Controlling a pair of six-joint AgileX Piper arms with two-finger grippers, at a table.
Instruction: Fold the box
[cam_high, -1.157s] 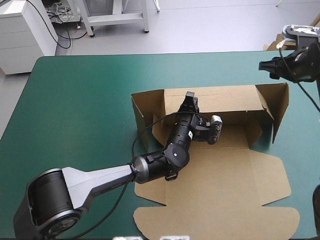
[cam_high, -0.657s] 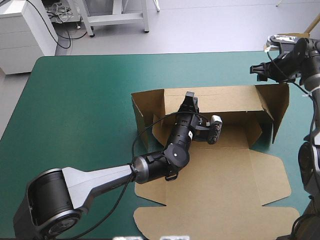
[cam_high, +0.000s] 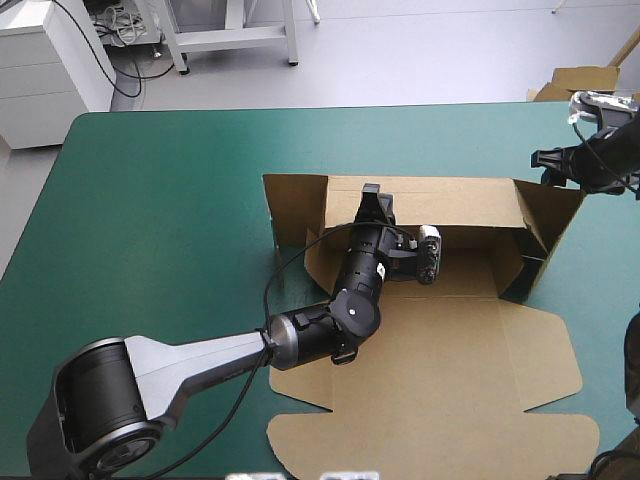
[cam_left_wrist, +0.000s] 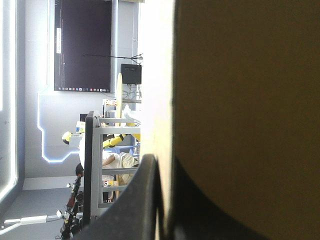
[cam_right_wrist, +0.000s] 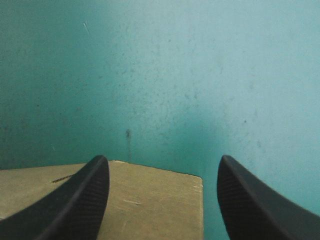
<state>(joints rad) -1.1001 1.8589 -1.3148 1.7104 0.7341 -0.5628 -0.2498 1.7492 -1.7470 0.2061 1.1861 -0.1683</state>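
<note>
Item: box (cam_high: 470, 340), brown board, part-formed.
Location: right of centre on the teal-green desk (cam_high: 160, 220).
Condition: far wall and both side walls raised. The lid lies flat toward the near edge.
Left jaws: reaching in over the tray floor, clamped on the top edge of the far wall, with the box (cam_left_wrist: 240, 100) pinched against a black finger (cam_left_wrist: 140, 200).
Right jaws: wide apart, over the box's far right corner. The corner of the box (cam_right_wrist: 150, 200) shows between the fingers (cam_right_wrist: 85, 200), with bare desk (cam_right_wrist: 175, 75) ahead.
</note>
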